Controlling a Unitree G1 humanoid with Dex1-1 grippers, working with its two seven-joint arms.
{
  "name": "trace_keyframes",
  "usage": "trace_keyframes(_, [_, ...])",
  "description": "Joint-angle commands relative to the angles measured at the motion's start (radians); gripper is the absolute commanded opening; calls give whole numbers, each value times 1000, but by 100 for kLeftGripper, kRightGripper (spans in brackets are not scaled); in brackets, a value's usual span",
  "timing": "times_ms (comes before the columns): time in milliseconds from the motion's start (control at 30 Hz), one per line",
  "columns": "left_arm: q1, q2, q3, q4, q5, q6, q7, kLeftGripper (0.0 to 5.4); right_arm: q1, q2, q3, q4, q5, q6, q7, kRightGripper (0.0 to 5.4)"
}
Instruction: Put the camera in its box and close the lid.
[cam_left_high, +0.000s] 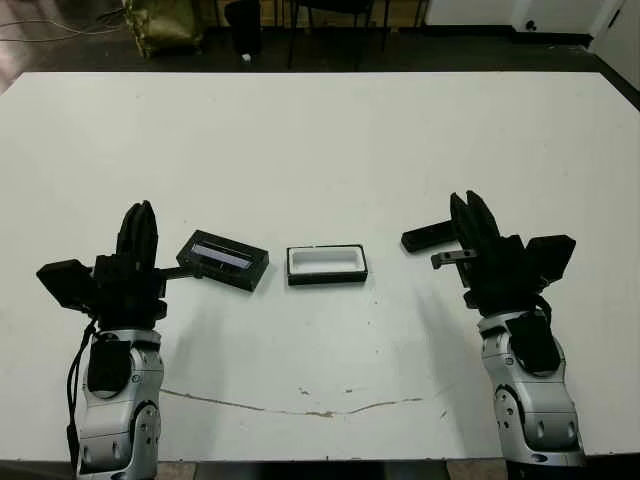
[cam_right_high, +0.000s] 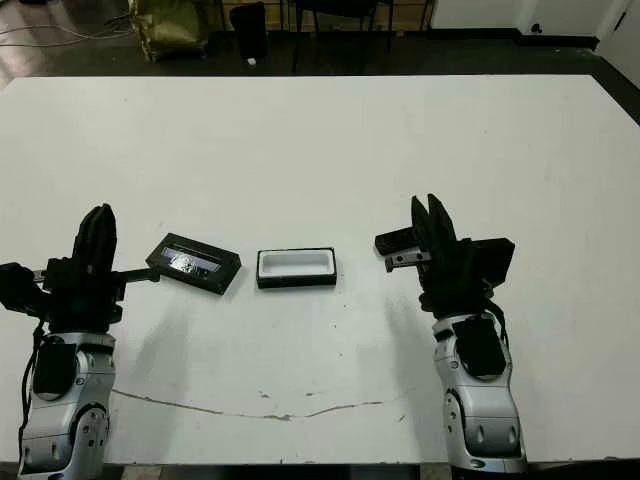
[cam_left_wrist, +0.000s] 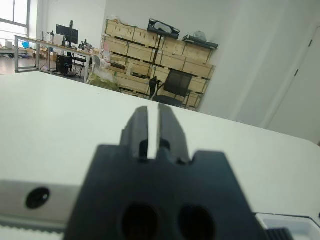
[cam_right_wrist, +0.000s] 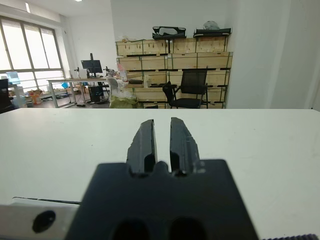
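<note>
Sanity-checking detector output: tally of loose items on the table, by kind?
camera: 1
box: 1
lid: 1
Total: 3

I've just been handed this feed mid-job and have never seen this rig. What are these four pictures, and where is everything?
You are looking at a humanoid robot with two arms, each ending in a two-fingered black claw. The two wide pictures come from its head, looking down at the white table. They show the same scene. The other two look along each claw's fingers from the wrists, out to a room with crates and a chair.

On the table, the lid with its glossy window is nearest the left claw. The white-lined box sits open in the middle. The slim black camera lies beside the right claw.

Both claws hold nothing. The left claw's fingers are almost together, and the right claw's are slightly apart.
</note>
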Motion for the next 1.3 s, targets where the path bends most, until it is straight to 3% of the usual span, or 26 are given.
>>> trace_keyframes(33, [12,6,-1,5,1,15,-2,2,11,-1,1,16,3,2,-1,0])
trace_keyframes(467, [17,6,-10,6,11,16,-4,2,-3,-35,-7,12,4,23,18,0])
trace_keyframes(800, [17,9,-9,14,3,14,-23,2,-179,-288,-140,26,61,145,154,0])
trace_keyframes(900, [16,9,-8,14,2,14,-23,2,-265,-361,-145,113,35,116,197,0])
trace_keyframes(1000, [16,7,-6,11,1,20,-21,2,-370,-431,-122,165,6,219,219,0])
trace_keyframes(1033, [18,7,-7,10,0,20,-22,2,-421,-460,-99,212,-17,223,245,0])
trace_keyframes(1167, [20,6,-9,15,0,13,-27,2,-598,-550,5,408,-94,194,387,0])
trace_keyframes(1300, [22,7,-10,16,9,8,-27,2,-794,-592,135,687,-205,74,537,0])
